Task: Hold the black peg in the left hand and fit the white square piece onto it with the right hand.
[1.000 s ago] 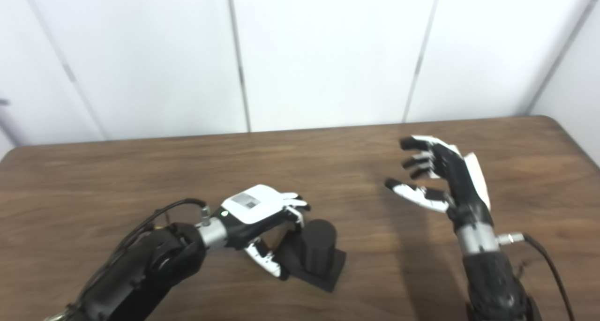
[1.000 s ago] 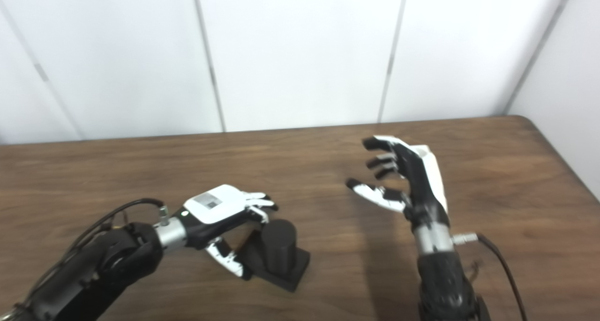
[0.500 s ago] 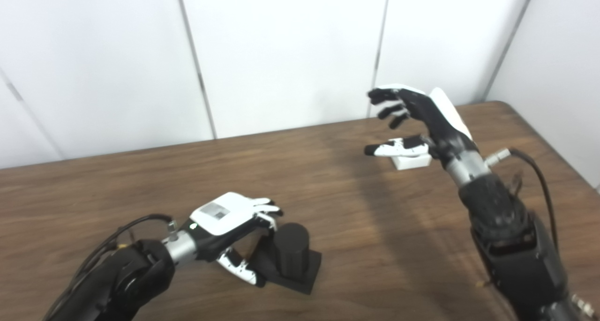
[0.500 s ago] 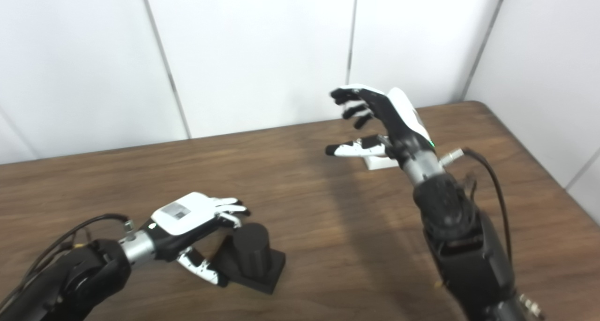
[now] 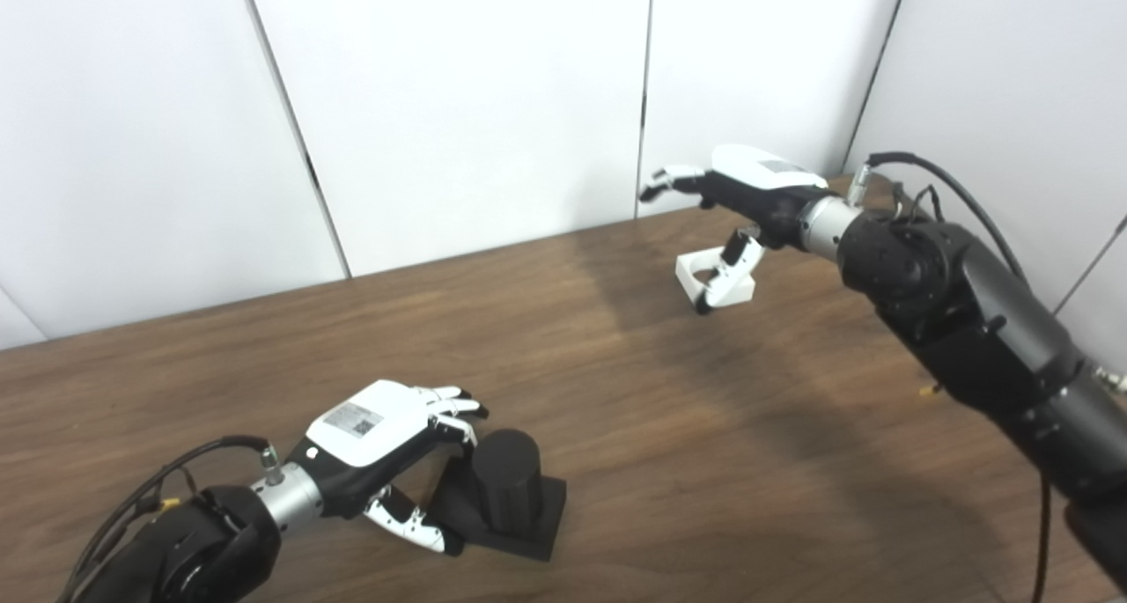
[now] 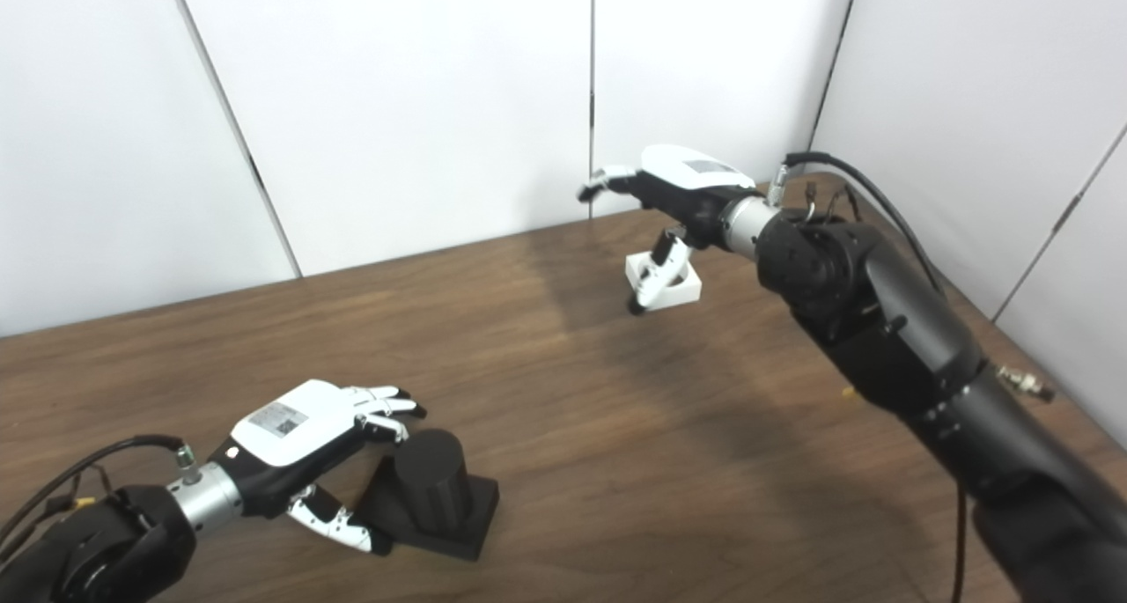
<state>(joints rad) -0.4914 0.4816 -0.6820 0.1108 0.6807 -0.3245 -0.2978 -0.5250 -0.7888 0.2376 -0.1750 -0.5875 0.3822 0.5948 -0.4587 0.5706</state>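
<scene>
Left robot hand (image 5: 379,436): lower left of the frame, back plate facing up, forearm entering from the bottom-left corner. Fingers spread and curved forward, thumb extended below them; the black peg's base is between thumb and fingers. Right robot hand (image 5: 740,194): upper right of the frame, arm extended far forward from the right edge, palm down. Fingers apart and reaching left, thumb pointing downward.
</scene>
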